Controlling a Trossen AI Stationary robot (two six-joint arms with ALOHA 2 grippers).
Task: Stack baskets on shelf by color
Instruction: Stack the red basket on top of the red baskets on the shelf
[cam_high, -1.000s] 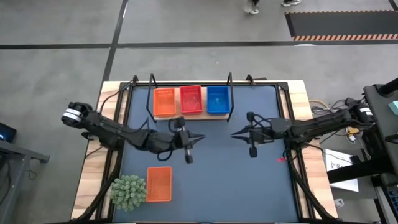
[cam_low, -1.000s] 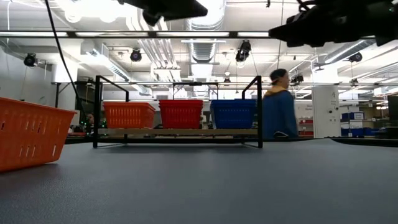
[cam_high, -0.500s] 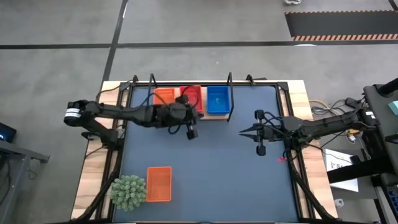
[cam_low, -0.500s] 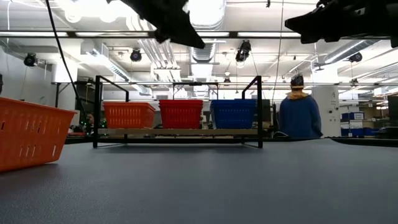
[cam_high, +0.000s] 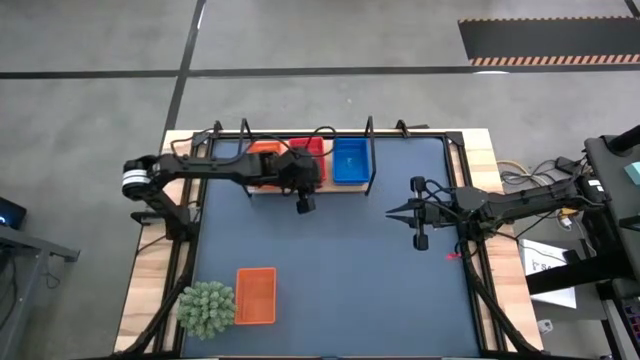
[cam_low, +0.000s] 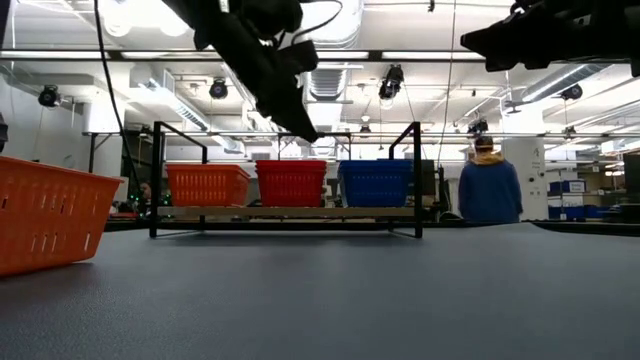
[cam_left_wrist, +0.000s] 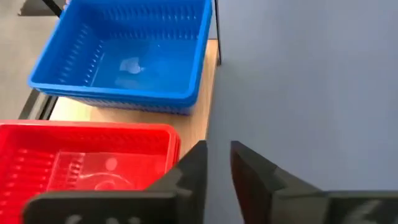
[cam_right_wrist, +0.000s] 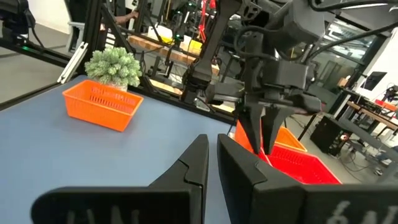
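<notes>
The wooden shelf (cam_high: 335, 188) stands at the mat's far edge and holds an orange basket (cam_high: 262, 152), a red basket (cam_high: 312, 147) and a blue basket (cam_high: 350, 160) side by side. They also show in the low view as orange (cam_low: 207, 184), red (cam_low: 291, 182) and blue (cam_low: 375, 182). Another orange basket (cam_high: 255, 295) lies on the mat near the front left. My left gripper (cam_high: 306, 188) is slightly open and empty, pointing down above the red basket's near right corner (cam_left_wrist: 168, 140). My right gripper (cam_high: 392, 212) is shut and empty, level above the mat's right half.
A green spiky plant ball (cam_high: 207, 308) sits beside the loose orange basket at the front left. The shelf's black wire uprights (cam_high: 370, 130) rise on either side of the baskets. A person (cam_low: 485, 185) stands in the room beyond the table.
My left gripper has swung from the mat's middle toward the far edge and tipped to point down above the red basket on the shelf. My right gripper has drawn back a little toward the table's right edge. The person behind has walked to the right.
</notes>
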